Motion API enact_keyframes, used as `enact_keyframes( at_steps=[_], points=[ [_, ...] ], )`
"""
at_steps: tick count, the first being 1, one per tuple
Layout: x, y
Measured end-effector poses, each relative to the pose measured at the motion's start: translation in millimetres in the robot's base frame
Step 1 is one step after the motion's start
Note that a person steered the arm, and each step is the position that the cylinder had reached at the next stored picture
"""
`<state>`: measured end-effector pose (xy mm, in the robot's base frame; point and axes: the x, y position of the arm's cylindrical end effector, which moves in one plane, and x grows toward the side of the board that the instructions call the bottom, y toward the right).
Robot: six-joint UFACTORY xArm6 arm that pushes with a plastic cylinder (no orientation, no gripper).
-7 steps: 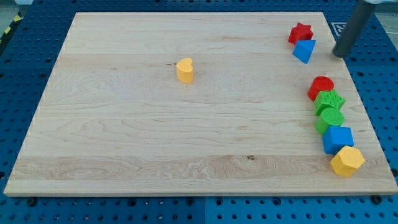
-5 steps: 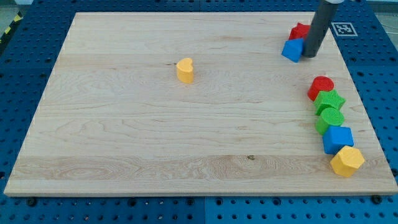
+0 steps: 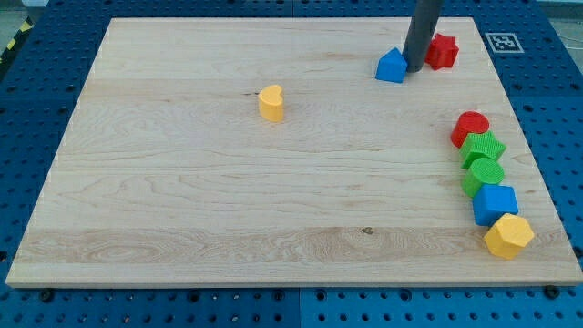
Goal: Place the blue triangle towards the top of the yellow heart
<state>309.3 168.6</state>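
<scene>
The blue triangle (image 3: 392,66) lies near the view's top right on the wooden board (image 3: 182,200). My tip (image 3: 413,69) touches its right side, between it and the red star (image 3: 443,51). The yellow heart (image 3: 271,103) sits well to the left of the triangle and a little lower, in the upper middle of the board.
A column of blocks runs down the board's right edge: a red block (image 3: 470,127), two green blocks (image 3: 483,148) (image 3: 484,173), a blue block (image 3: 495,203) and a yellow block (image 3: 508,236). A printed marker (image 3: 503,42) lies beyond the top right corner.
My tip came in from the right, met the blue triangle and pushed it leftward away from the red star. The other blocks have not moved.
</scene>
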Motion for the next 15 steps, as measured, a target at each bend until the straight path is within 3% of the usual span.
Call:
enact_keyframes(
  at_steps=[4, 9, 13, 15],
  points=[
    [0, -35],
    [24, -126],
    [41, -140],
    [17, -141]
  ],
)
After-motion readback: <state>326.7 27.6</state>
